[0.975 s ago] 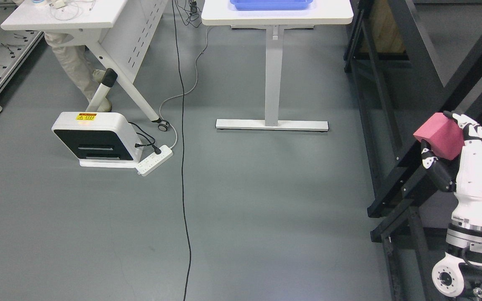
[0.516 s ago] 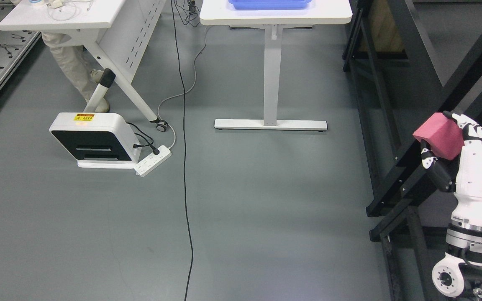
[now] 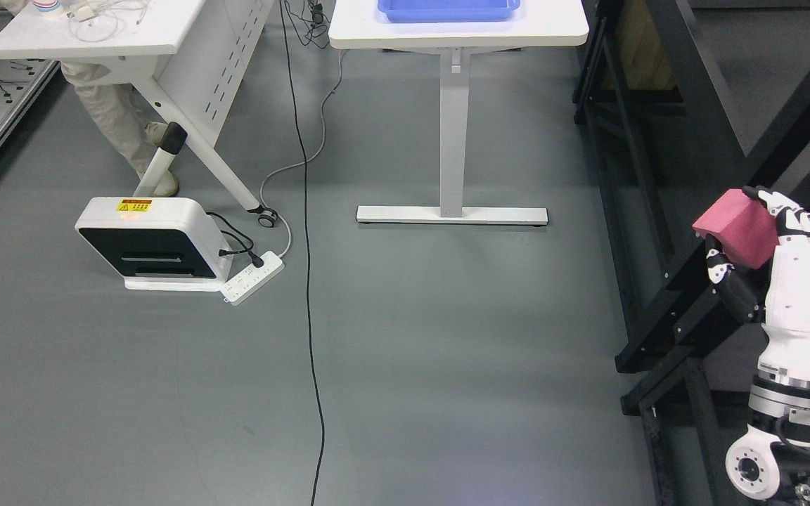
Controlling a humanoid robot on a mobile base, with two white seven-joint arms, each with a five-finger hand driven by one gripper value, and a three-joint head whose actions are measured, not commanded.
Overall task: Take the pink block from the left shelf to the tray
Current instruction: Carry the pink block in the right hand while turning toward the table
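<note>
Risk, as we judge it, lies in the long carry to the shallow blue plastic tray [image 3: 448,8] on the white counter [image 3: 458,29] far ahead: a jolt could slip the pink foam block [image 3: 735,226] loose, or clip the black metal shelf frame [image 3: 647,281] beside it. Our white right hand [image 3: 774,263] is clamped on the block, fingers curled around it, thumb beneath.

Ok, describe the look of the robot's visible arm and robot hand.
The right robot hand has a glossy white shell back, fingers banded black and white, and a black thumb with white patches. Below it sit a silver metal wrist ring, a thin black cable, and a round white joint with a dark centre.
</note>
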